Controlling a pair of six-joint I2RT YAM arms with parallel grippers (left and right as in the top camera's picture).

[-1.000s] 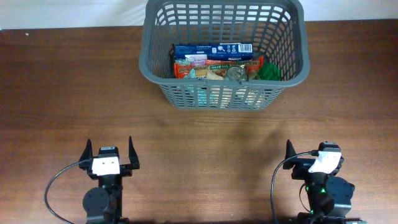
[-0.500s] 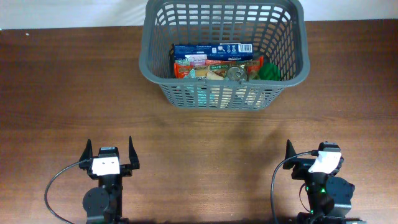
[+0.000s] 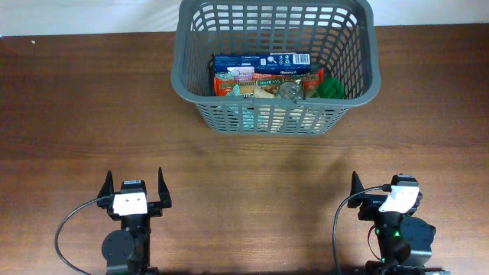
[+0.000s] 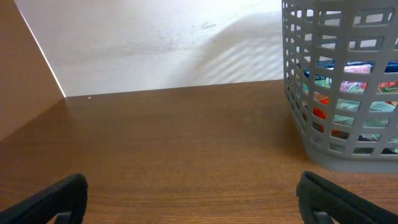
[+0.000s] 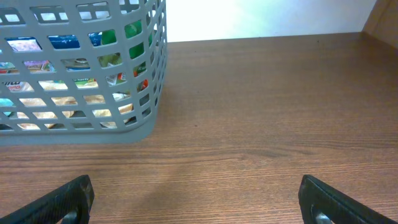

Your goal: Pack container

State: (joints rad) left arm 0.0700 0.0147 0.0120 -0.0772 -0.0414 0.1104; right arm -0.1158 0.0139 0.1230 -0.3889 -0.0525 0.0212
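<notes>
The container, a dark grey lattice basket (image 3: 195, 95), stands at the back middle of the wooden table. It holds a blue box (image 3: 260, 61), colourful food packets (image 3: 244, 82), a metal can (image 3: 290, 90) and a green item (image 3: 332, 88). The basket also shows in the left wrist view (image 4: 298, 118) and the right wrist view (image 5: 152, 93). My left gripper (image 3: 136, 187) is open and empty near the front left edge, far from the basket. My right gripper (image 3: 382, 187) is open and empty near the front right edge.
A pale wall (image 4: 155, 43) runs behind the table's far edge. Bare brown wood (image 3: 252, 176) lies between the grippers and the basket.
</notes>
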